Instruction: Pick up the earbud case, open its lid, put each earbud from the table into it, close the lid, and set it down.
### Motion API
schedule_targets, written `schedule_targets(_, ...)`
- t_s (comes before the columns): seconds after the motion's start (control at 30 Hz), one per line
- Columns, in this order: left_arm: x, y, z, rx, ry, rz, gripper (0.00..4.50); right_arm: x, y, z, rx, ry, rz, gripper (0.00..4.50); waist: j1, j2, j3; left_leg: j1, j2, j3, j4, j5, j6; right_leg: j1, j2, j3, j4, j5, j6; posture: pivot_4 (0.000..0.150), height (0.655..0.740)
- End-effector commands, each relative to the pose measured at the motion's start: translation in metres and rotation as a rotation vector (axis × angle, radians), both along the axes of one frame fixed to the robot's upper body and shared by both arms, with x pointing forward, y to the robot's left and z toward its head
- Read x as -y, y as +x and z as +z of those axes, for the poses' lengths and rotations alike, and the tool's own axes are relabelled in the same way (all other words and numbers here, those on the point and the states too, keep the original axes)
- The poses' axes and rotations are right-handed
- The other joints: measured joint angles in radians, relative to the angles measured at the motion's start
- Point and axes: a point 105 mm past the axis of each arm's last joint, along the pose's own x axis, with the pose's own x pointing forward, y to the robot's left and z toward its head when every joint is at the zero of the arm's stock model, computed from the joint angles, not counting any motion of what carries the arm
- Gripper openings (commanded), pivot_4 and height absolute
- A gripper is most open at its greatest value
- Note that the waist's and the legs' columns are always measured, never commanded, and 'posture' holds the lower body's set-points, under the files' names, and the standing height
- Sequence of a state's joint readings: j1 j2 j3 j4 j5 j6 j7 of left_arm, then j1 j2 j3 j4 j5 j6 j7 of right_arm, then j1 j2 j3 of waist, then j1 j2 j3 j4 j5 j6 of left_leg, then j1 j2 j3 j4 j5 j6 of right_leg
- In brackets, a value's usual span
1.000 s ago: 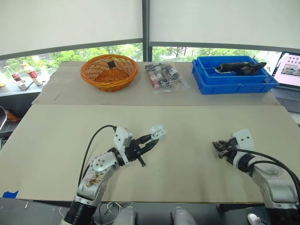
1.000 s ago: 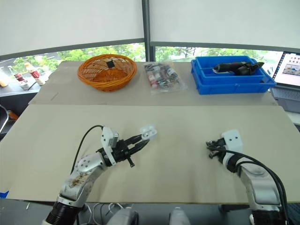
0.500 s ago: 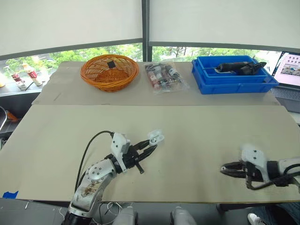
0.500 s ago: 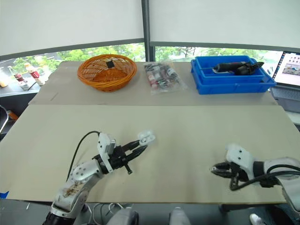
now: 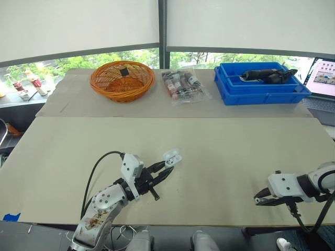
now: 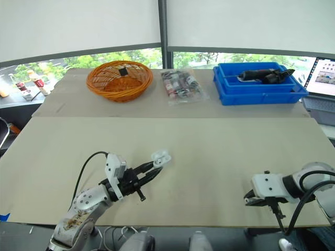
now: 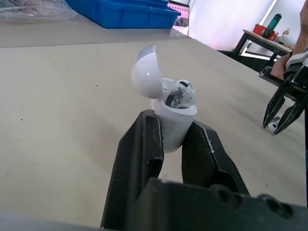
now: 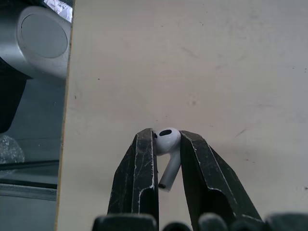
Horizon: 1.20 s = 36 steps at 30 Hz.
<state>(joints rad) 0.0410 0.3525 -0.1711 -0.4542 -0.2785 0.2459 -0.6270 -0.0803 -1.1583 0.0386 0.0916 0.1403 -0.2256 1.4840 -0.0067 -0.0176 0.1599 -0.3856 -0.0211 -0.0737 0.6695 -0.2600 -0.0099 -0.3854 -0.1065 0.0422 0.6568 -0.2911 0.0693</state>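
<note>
Lower centre, the left gripper (image 5: 163,170) clamps the earbud case (image 5: 171,157), lid open, one earbud (image 7: 180,92) seated inside. Lower right, the right gripper (image 5: 260,200) pinches the second earbud (image 8: 167,139) low over the table (image 5: 220,141). Next it needs lifting to the case's free socket.

Beige table (image 5: 220,141) below windows (image 5: 131,56)
</note>
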Motion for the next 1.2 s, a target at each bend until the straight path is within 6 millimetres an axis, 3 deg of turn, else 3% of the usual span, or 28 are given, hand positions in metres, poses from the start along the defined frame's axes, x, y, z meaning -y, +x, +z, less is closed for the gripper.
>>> schedule_targets(0.03,0.003,-0.004,0.014,0.044,-0.023,-0.011,0.53,0.000,0.001,0.001,-0.013,-0.011,0.016,0.31,0.000,0.000,0.000,0.000,0.000,0.000,0.000,0.000,0.000,0.000,0.000,0.000,0.000,0.000,0.000,0.150,0.7400)
schedule_targets(0.07,0.003,-0.004,0.014,0.044,-0.023,-0.010,0.53,0.000,0.002,0.000,-0.014,-0.011,0.015,0.31,0.000,0.000,0.000,0.000,0.000,0.000,0.000,0.000,0.000,0.000,0.000,0.000,0.000,0.000,0.000,0.150,0.7400)
schedule_targets(0.13,0.003,-0.004,0.014,0.043,-0.023,-0.011,0.53,0.000,0.003,-0.002,-0.013,-0.013,0.011,1.37,0.000,0.000,0.000,0.000,0.000,0.000,0.000,0.000,0.000,0.000,0.000,0.000,0.000,0.000,0.000,0.150,0.7400)
schedule_targets(0.3,0.003,-0.003,0.014,0.043,-0.022,-0.012,0.53,-0.003,0.008,0.000,0.024,0.001,0.015,3.04,0.002,0.000,0.000,0.000,0.000,0.000,0.000,0.000,0.000,0.000,0.000,0.000,0.000,0.000,0.000,0.150,0.7400)
schedule_targets(0.47,0.003,-0.002,0.014,0.040,-0.021,-0.016,0.53,-0.006,0.013,0.024,0.070,0.028,-0.020,3.06,0.004,0.000,0.000,0.000,0.000,0.000,0.000,0.000,0.000,0.000,0.000,0.000,0.000,0.000,0.000,0.150,0.7400)
schedule_targets(0.67,0.003,-0.002,0.012,0.036,-0.022,-0.018,0.53,-0.005,-0.003,0.044,0.072,-0.113,-0.007,3.06,0.011,0.002,0.000,0.000,0.000,-0.002,0.000,0.000,0.000,-0.001,0.000,0.001,0.001,0.000,0.000,0.150,0.7400)
schedule_targets(0.83,0.006,-0.001,0.011,0.033,-0.025,-0.028,0.53,-0.003,-0.007,0.036,0.129,-0.305,0.089,3.06,0.013,0.002,0.000,0.000,0.000,0.000,0.000,0.000,0.000,-0.001,0.000,0.000,0.001,0.000,0.000,0.150,0.7400)
schedule_targets(1.2,0.008,-0.001,0.012,0.033,-0.030,-0.027,0.53,-0.018,0.010,0.018,0.175,-0.397,0.249,3.06,0.006,0.001,0.000,0.000,0.000,0.001,0.000,0.000,0.000,-0.001,0.000,0.000,0.000,0.000,0.000,0.150,0.7400)
